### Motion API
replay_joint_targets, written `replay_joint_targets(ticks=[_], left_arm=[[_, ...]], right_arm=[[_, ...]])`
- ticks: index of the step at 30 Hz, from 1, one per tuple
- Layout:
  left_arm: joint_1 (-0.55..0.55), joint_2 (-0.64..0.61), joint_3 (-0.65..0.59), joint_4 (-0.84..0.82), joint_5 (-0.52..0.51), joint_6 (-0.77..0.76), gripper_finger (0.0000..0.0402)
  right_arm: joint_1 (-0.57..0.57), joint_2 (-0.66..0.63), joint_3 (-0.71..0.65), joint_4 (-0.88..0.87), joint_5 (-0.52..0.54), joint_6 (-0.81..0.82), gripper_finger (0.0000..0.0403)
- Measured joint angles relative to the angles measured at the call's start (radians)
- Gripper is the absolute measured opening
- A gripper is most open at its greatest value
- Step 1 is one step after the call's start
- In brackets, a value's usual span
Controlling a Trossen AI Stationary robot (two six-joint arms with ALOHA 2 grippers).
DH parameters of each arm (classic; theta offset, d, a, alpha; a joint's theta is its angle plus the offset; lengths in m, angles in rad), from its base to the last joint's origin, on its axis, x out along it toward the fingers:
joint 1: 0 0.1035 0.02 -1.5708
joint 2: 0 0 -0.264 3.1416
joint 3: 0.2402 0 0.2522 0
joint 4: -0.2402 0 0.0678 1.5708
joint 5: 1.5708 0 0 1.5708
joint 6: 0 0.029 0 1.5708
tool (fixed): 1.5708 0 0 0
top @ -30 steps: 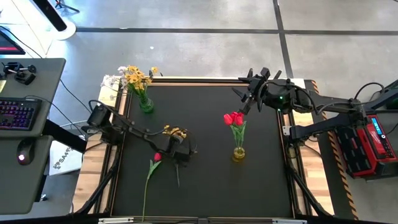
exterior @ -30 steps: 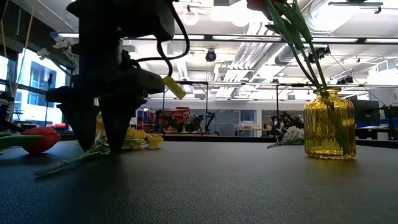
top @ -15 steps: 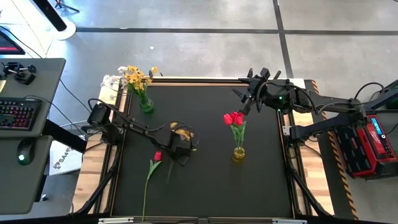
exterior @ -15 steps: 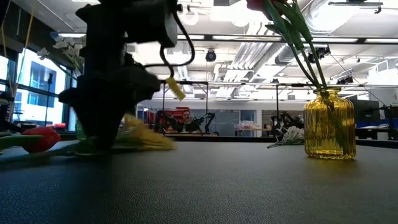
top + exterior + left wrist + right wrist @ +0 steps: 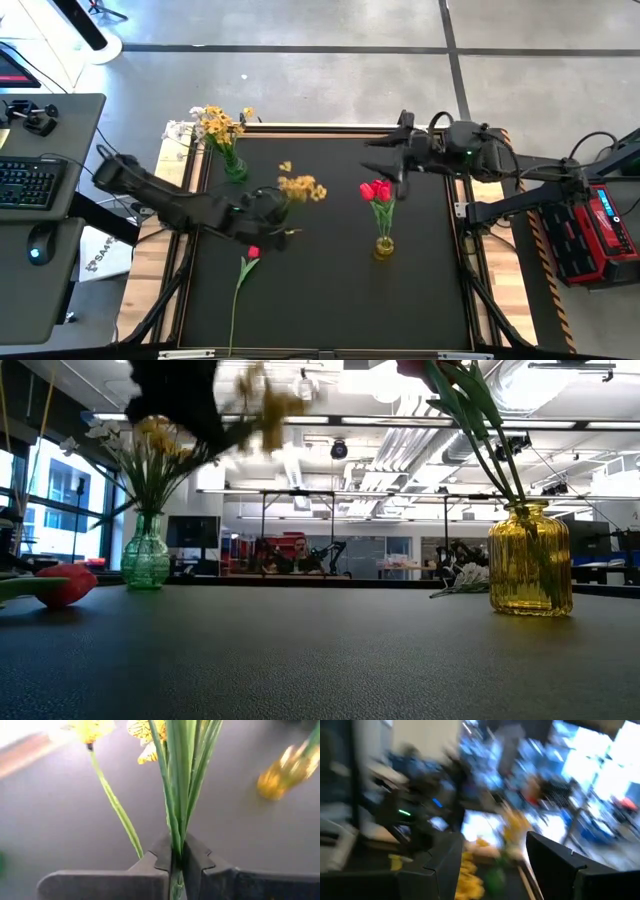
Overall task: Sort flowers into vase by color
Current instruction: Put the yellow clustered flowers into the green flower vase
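I've got the left pincer (image 5: 176, 862) clamped on the yellow sprig (image 5: 301, 187), lifted off the table (image 5: 330, 290) just right of the green vase (image 5: 235, 168); next I'd carry it stem-down into that vase, which already holds yellow blooms. The amber vase (image 5: 384, 246) holds red tulips (image 5: 376, 190), one tulip (image 5: 252, 252) lies loose below the sprig. Right pincer (image 5: 385, 165) is moving separately, near the amber vase.
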Motion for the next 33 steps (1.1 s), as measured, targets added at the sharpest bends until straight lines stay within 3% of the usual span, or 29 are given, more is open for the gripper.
replay_joint_targets(ticks=[3, 8, 11, 13, 17, 19, 24, 28, 33], left_arm=[[-0.049, -0.071, -0.045, 0.076, -0.182, 0.108, 0.0003], [-0.069, -0.169, -0.157, 0.257, -0.402, 0.389, 0.0003], [-0.011, -0.237, -0.239, 0.454, -0.415, 0.622, 0.0002], [0.049, -0.293, -0.318, 0.711, -0.284, 0.811, 0.0002], [0.174, -0.393, -0.496, 1.234, 0.312, 1.175, 0.0001], [0.213, -0.434, -0.545, 1.315, 0.384, 1.234, 0.0001], [0.212, -0.54, -0.558, 1.262, 0.096, 1.318, 0.0001], [0.126, -0.598, -0.558, 1.265, -0.108, 1.436, 0.0001], [0.026, -0.627, -0.558, 1.227, -0.542, 1.506, 0.0001]], right_arm=[[0.05, 0.0, 0.0, 0.098, -0.07, 0.009, 0.0206], [0.189, 0.008, 0.0, 0.107, -0.055, 0.058, 0.0206], [0.311, 0.045, 0.0, 0.079, 0.026, 0.073, 0.0206], [0.392, 0.09, 0.0, 0.064, 0.129, 0.08, 0.0206], [0.514, 0.195, 0.0, 0.057, 0.357, 0.081, 0.0206], [0.559, 0.241, 0.0, 0.038, 0.461, 0.114, 0.0206], [0.639, 0.319, -0.006, -0.073, 0.704, 0.314, 0.0206], [0.658, 0.346, -0.088, -0.067, 0.79, 0.479, 0.0206], [0.628, 0.348, -0.243, -0.005, 0.918, 0.627, 0.0206]])
